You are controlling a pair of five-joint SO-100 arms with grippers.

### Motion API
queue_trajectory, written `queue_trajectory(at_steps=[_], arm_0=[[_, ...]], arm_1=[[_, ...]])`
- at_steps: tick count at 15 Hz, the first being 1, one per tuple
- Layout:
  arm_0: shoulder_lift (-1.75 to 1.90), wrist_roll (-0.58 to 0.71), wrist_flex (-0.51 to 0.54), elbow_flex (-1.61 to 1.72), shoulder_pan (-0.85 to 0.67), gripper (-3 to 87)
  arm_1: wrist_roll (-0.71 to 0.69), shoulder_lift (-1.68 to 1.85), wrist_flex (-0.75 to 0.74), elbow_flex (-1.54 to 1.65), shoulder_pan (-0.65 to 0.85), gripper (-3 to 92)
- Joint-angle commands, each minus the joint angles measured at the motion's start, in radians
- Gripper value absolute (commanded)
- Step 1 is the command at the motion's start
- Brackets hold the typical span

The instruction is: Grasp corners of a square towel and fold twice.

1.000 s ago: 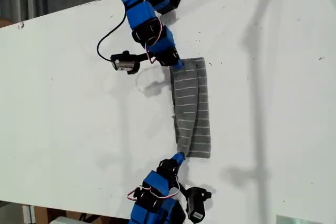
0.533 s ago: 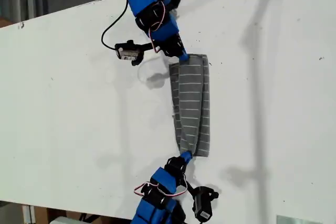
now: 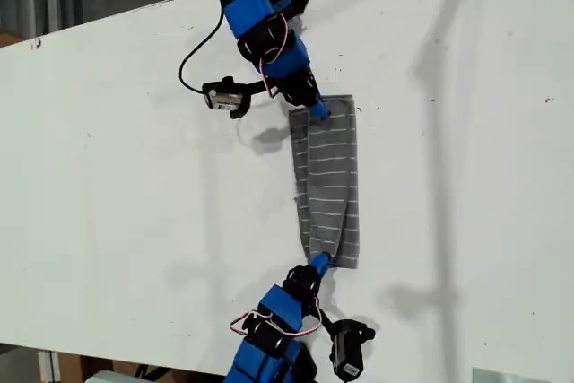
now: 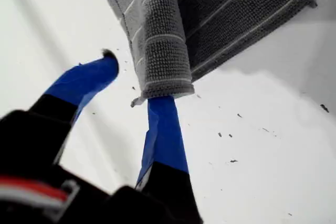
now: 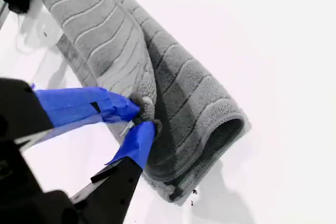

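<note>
Towel axis: the towel (image 3: 327, 181) lies with its long axis running 12 to 6 o'clock in the exterior view, a narrow folded strip.
Towel place: on our white table (image 3: 117, 177), just toward 3 o'clock from its middle.
Our first gripper (image 4: 135, 80): at the towel's 12 o'clock end (image 3: 318, 264). Its jaws are spread. One finger touches the rolled end of the upper layer from beneath, and the other stands clear of the cloth.
Our second gripper (image 5: 140, 118): at the 6 o'clock end (image 3: 318, 111), pressed together and pinching the upper layer's edge.
Towel look: dark grey with thin white stripes across the strip. The upper layer narrows toward 6 o'clock, and the lower layer lies flat on its 3 o'clock side. At the second gripper the fold bulges into an open loop.
</note>
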Motion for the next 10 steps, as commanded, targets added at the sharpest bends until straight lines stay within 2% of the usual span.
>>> queue_trajectory(at_steps=[1, 6, 10], arm_0=[[-0.005, 0.021, -0.018, -0.067, 0.015, 18.7], [0.043, 0.012, 0.048, -0.06, -0.006, 30.2], [0.074, -0.002, 0.048, -0.028, -0.003, 37.4]], arm_1=[[-0.011, 0.003, 0.017, -0.052, -0.009, 25.3], [-0.012, 0.018, 0.081, -0.06, 0.015, 29.8], [-0.002, 0.044, 0.27, -0.044, 0.101, 34.9]])
